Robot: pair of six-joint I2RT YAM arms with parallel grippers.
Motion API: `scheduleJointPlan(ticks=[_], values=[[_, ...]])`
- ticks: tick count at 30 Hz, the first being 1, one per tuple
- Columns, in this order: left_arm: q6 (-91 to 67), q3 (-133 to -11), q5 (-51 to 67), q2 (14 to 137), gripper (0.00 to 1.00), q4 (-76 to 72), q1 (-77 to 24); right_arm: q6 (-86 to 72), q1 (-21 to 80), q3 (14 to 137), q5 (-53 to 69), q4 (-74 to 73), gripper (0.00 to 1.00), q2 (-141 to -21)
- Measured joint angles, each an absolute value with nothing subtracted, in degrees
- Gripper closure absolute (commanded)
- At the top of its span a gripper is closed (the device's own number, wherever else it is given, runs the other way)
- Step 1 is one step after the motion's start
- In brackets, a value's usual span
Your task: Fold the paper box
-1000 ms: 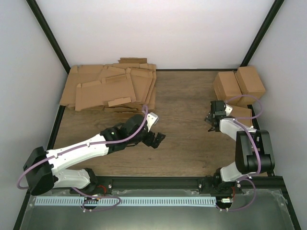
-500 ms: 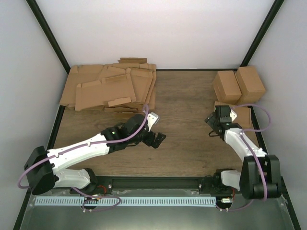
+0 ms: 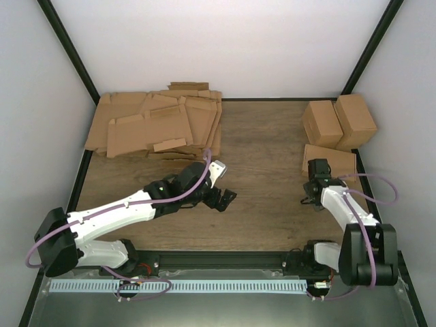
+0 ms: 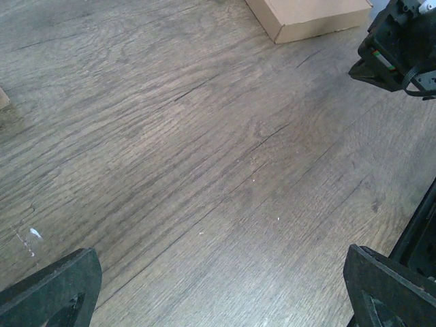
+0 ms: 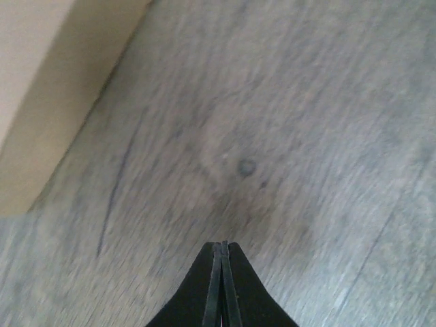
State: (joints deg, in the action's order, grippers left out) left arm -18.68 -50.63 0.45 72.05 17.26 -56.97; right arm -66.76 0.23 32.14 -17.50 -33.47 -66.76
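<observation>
The paper box [image 3: 332, 161] is a wide, shallow brown carton lying at the right edge of the table; its corner also shows in the left wrist view [image 4: 310, 17] and the right wrist view [image 5: 41, 102]. My right gripper [image 3: 308, 200] hangs over bare wood just near and left of it, jaws shut with nothing between them [image 5: 221, 244]; it does not touch the box. My left gripper [image 3: 223, 197] is mid-table, wide open over bare wood [image 4: 218, 300]. Its fingers [image 4: 51, 293] hold nothing.
A pile of flat die-cut cardboard sheets [image 3: 157, 126] covers the back left. Two taller blocky brown cartons [image 3: 339, 119] stand at the back right, behind the paper box. The wooden table [image 3: 266, 150] runs between the arms. The right arm shows in the left wrist view [image 4: 402, 41].
My right gripper drew back toward the near edge, away from the paper box, and its jaws went from open to shut on nothing. The left arm stayed still.
</observation>
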Motion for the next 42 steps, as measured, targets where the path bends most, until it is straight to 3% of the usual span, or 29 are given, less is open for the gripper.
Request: scheduleJointPlan(ticks=[12, 42], values=[[-19.68, -50.28, -0.25, 69.43, 0.0, 17.54, -56.97, -69.19, -9.65, 33.91, -15.33, -23.66, 0.99, -75.46], [-22.52, -48.42, -5.06, 68.58, 0.0, 18.59, -56.97, -68.51, -16.56, 42.89, -11.64, -11.29, 0.99, -91.81]])
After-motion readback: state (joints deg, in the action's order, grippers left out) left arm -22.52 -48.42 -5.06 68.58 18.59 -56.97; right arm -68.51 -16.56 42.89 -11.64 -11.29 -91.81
